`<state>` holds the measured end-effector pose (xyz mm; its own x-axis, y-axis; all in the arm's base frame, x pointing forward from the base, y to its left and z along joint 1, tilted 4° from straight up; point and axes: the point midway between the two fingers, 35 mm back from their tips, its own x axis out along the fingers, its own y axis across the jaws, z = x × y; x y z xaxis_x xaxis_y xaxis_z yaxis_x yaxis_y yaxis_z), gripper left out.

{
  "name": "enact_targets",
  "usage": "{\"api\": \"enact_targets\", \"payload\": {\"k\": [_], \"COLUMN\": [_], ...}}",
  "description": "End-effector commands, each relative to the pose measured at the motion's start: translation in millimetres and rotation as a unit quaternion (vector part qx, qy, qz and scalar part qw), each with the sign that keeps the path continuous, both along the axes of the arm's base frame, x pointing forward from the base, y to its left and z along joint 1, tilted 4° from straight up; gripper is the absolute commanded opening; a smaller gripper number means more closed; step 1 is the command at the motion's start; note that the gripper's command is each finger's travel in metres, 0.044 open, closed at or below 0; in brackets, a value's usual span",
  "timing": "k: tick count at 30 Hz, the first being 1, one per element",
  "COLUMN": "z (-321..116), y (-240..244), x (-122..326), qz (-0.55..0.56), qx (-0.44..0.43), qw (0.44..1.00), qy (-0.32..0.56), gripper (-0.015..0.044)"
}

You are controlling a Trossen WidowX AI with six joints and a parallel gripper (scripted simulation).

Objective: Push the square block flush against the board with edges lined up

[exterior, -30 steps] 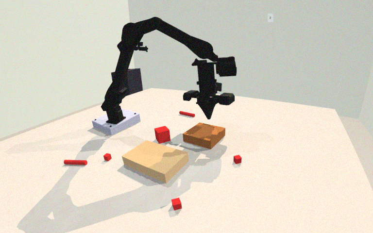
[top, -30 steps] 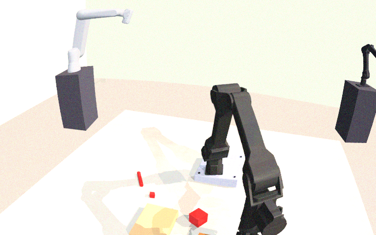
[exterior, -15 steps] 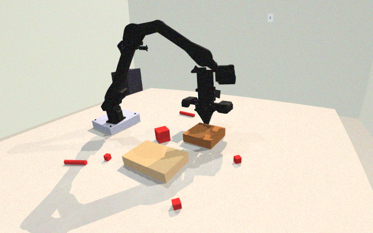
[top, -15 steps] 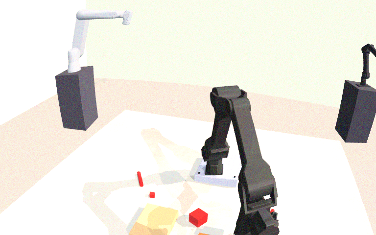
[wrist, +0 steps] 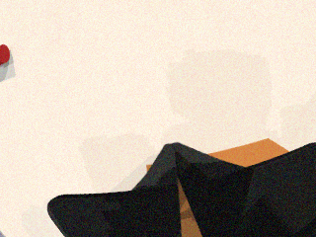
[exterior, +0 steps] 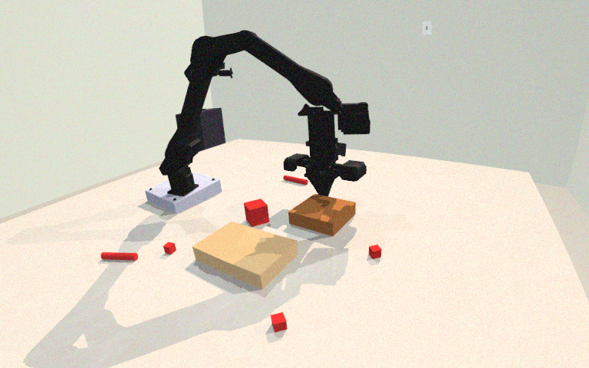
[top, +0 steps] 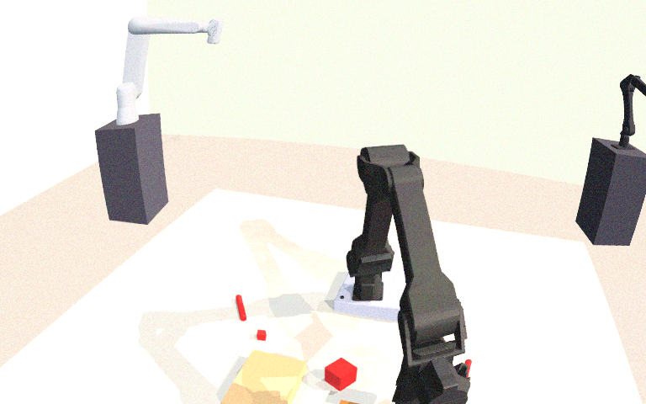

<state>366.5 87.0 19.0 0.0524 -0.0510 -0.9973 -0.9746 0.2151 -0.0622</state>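
The square block [exterior: 310,221] [wrist: 252,152] is a flat orange-brown piece; only a sliver of it [top: 349,402] shows at the bottom of the top view. The board [top: 271,369] [exterior: 230,242] is a larger pale tan slab. Both lie flat on the table, apart, with a strip of table between them. My gripper [exterior: 322,194] [wrist: 171,149] is shut and empty, pointing down at the block's far edge in the exterior view. Whether the tips are above or just behind that edge is hard to tell, and so is any contact. The fingertips are out of the top view.
A larger red cube [top: 340,374] [exterior: 256,212] stands near the gap between block and board. Small red cubes [exterior: 169,248] [exterior: 374,251] [exterior: 278,322] lie around them. One red rod [top: 240,307] [exterior: 119,256] lies left; another [exterior: 295,179] lies behind the block.
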Motion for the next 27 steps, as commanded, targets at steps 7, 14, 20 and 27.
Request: {"api": "enact_targets", "payload": {"k": [7,14,20,27], "z": [-2,-1,-1,-1], "y": [-13,-20,-26,-33], "x": [-4,-5,-5,-6], "qz": [-0.001,-0.001,-0.001,-0.001], "qx": [-0.004,-0.004,-0.004,-0.004], "qw": [1.000,1.000,1.000,1.000], "qy": [0.004,0.004,0.004,0.004], "gripper": [0.0000,0.0000,0.0000,0.0000]}}
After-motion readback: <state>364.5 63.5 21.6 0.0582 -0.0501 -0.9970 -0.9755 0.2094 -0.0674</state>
